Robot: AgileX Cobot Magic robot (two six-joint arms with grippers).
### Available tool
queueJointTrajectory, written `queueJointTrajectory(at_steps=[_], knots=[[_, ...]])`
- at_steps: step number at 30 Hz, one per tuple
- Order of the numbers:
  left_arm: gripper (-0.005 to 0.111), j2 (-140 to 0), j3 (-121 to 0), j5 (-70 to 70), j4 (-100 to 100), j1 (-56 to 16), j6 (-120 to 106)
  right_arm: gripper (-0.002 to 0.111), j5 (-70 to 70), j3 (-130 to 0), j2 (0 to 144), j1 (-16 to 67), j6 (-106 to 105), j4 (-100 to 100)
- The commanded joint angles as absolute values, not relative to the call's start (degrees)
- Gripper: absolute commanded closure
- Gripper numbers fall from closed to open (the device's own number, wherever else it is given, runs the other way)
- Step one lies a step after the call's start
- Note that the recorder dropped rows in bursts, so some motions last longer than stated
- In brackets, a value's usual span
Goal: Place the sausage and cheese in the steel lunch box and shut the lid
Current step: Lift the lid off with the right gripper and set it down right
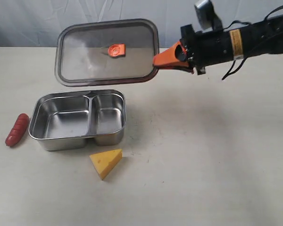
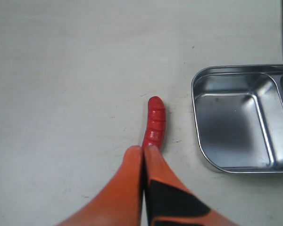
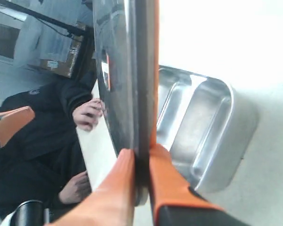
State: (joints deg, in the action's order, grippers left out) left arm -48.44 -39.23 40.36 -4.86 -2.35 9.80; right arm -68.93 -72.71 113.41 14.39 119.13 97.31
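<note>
Zero of the two foods packed; box open, lid up in the air.

Clamped edge-on in the right jaws at one short end: the dark translucent rounded-rectangle lid [image 1: 85, 56] with its orange valve tab [image 1: 116, 49], hanging above and behind the shiny two-compartment stainless-steel lunch box [image 1: 70, 142], long axis running across the exterior view, parallel to the box's. Both compartments bare. On the pale desk [image 1: 203, 155], just beside the box's left short wall, the small ridged red-brown toy sausage [image 1: 17, 129], long axis roughly along that wall, leaning a little. Just in front of the box, the yellow-orange holed cheese wedge [image 1: 106, 162], lying flat, tip toward the near edge. Left jaws pressed together on nothing, tips high above the desk. Left to do, by my reading: sausage in, cheese in, lid down.
</note>
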Motion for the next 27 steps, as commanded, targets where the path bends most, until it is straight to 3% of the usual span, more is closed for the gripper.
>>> queueJointTrajectory(at_steps=[1,5,9,16,21,27], knots=[[0.106,-48.0,-39.04,40.02,-4.9,-2.39,9.88,0.109,-63.42,-72.91,104.66,10.93,120.02,99.95],[0.106,-48.0,-39.04,40.17,-4.8,-2.39,9.88,0.109,-56.75,-74.08,98.37,10.31,118.39,99.95],[0.106,-48.0,-39.04,40.28,-4.8,-2.39,9.88,0.109,-39.89,-74.08,92.61,10.31,111.39,99.95],[0.106,-48.0,-39.04,40.28,-5.04,-2.39,9.88,0.109,-25.8,-71.92,90.69,10.71,82.17,99.95],[0.106,-48.0,-39.04,40.28,-5.04,-2.39,9.88,0.109,6.75,-58.16,86.6,17.8,59.27,99.95],[0.106,-48.0,-39.04,40.28,-5.04,-2.39,9.88,0.109,23.79,-47.2,85.32,27.95,52.59,99.76]])
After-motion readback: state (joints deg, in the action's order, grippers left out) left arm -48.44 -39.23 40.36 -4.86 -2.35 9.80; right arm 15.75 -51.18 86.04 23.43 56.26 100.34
